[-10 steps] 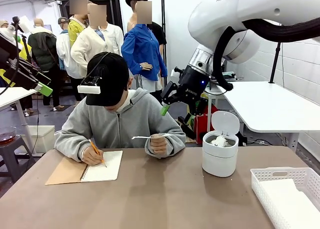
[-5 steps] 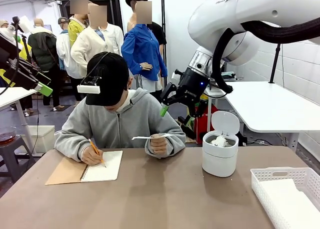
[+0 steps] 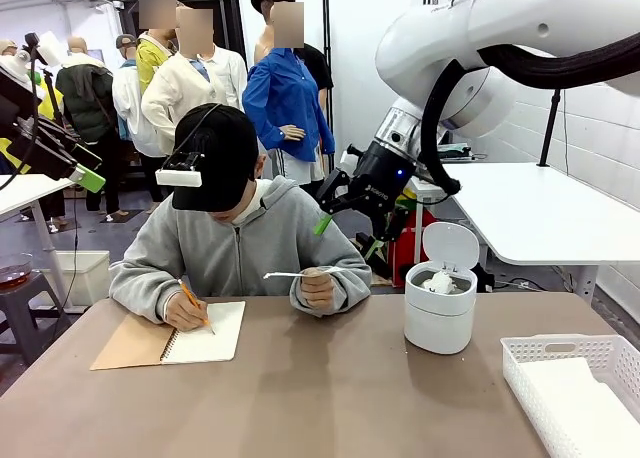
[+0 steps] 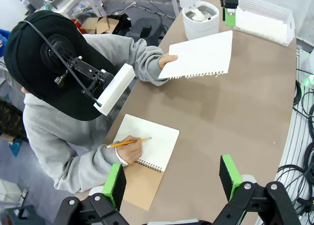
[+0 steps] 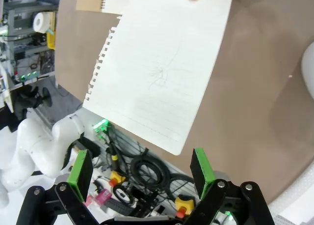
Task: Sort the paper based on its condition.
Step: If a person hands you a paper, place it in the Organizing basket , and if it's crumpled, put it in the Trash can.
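Across the table, the person's hand (image 3: 317, 288) holds one flat sheet (image 3: 295, 274) out level above the brown table (image 3: 330, 398), pinched at a single edge, while the other hand writes with a pencil (image 3: 192, 300) in a notebook (image 3: 205, 333). Up above that sheet hangs the right gripper (image 3: 347, 235), fingers spread wide and holding nothing. The left gripper (image 4: 172, 178) hovers high over the person's side, its fingers also wide apart and empty.

To my eye the sheet is smooth enough to belong with the flat paper (image 3: 590, 408) in the white basket (image 3: 570, 358), not with the crumpled wad (image 3: 438, 281) in the small open bin (image 3: 440, 313).

The worry is the grab. A thin sheet held at one edge will droop or slide away, so the fingers could close on air or crease it. Coming down too near the thumb could nip the person, and pulling before they let go could tear it.
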Action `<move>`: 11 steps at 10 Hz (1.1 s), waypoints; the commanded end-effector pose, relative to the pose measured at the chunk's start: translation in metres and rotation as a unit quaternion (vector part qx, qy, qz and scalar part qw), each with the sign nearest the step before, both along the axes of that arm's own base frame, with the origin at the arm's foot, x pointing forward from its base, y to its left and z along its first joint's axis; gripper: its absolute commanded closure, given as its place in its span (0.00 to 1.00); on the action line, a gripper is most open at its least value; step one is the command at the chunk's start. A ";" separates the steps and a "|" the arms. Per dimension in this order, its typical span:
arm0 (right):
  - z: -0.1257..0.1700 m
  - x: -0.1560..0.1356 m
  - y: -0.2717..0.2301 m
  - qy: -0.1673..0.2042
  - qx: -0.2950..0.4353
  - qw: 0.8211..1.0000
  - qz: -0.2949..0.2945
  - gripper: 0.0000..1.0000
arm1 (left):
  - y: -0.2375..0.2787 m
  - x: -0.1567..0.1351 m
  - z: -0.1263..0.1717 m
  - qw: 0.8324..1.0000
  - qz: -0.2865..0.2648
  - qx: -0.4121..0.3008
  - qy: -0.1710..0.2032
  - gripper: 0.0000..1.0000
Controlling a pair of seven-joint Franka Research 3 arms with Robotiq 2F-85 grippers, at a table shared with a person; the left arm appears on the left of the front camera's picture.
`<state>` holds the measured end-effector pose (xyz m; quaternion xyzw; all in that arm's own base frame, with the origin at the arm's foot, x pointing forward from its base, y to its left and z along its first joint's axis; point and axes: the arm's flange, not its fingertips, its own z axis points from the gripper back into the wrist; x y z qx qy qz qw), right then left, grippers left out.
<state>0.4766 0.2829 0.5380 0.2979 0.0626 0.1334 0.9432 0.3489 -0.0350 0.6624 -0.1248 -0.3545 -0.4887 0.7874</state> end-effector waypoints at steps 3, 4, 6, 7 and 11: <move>-0.033 -0.001 0.005 0.072 0.028 0.997 -0.024 0.00 | 0.002 -0.001 -0.003 1.000 -0.008 -0.008 0.001 0.00; -0.039 -0.001 0.005 0.075 0.033 0.996 -0.032 0.00 | 0.002 -0.001 -0.003 1.000 -0.008 -0.008 0.001 0.00; -0.045 0.003 0.000 0.078 0.030 0.995 -0.051 0.00 | 0.002 -0.001 -0.003 1.000 -0.008 -0.008 0.001 0.00; -0.053 0.005 0.003 0.086 0.031 0.994 -0.060 0.00 | 0.002 -0.001 -0.003 1.000 -0.008 -0.008 0.001 0.00; -0.078 0.012 -0.003 0.102 0.004 0.990 -0.096 0.00 | 0.002 -0.001 -0.003 1.000 -0.008 -0.008 0.001 0.00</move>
